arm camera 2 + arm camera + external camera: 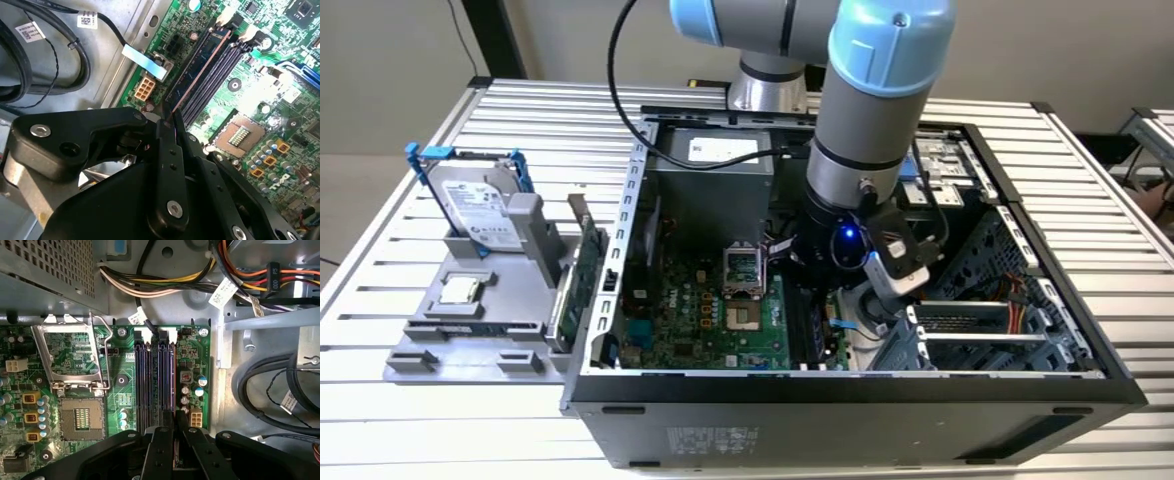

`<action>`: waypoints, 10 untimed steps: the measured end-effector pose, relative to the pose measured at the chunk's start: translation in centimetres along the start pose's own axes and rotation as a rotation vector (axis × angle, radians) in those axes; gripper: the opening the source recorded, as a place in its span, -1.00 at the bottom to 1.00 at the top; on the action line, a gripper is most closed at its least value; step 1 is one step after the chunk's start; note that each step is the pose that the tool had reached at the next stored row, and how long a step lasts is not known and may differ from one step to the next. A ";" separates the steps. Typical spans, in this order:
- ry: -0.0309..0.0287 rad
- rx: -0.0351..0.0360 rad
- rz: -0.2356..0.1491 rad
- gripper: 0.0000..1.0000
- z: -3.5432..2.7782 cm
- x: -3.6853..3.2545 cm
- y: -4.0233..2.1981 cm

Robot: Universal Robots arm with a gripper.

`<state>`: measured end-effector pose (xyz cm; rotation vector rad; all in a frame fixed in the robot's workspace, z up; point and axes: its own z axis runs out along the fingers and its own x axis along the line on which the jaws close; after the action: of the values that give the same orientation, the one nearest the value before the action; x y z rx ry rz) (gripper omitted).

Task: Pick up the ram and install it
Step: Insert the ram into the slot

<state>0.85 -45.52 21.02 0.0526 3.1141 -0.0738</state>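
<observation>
Blue-green stick: the ram (200, 75) stands on edge in the outermost black slot of the motherboard (260, 100), running from the claw toward the upper middle of the second wrist view; its copper-coloured top edge shows as a thin line.
Claw: the claw (167, 117) is closed on the near end of the ram, its black fingers (170, 165) pinching the thin board from both sides at the centre of the second wrist view.
First wrist view: the claw (173, 432) sits at the bottom centre of the frame, with the ram (174, 385) extending straight up from it along the slot bank (152, 385).
Exterior view: the arm reaches down into the open computer case (1067, 380) at the middle of the frame, on the slatted metal bench (440, 430).
Seating: judging by how low the stick rides, it looks entered into the slot, but whether it is fully latched I cannot tell.
Risk, tilt: the grip is at one end only, so a push could drive that end down first and leave the far end high.
Risk, misalignment: if the notch is off, added force could bend the stick or strain the slot.
Risk, clips: the white end clips (250, 32) at the upper right may not snap shut if the far end stays proud.
</observation>
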 end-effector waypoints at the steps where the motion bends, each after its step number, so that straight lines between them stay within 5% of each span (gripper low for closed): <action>1: -0.0001 0.0000 0.000 -1.00 0.03 0.00 0.00; 8: -0.0004 -0.0014 0.000 -1.00 0.09 0.00 0.03; 9: -0.0010 -0.0042 0.000 1.00 0.19 -0.02 0.08; 10: -0.0008 -0.0029 0.000 1.00 0.17 -0.02 0.06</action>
<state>0.88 -45.46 20.85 0.0526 3.1134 -0.0693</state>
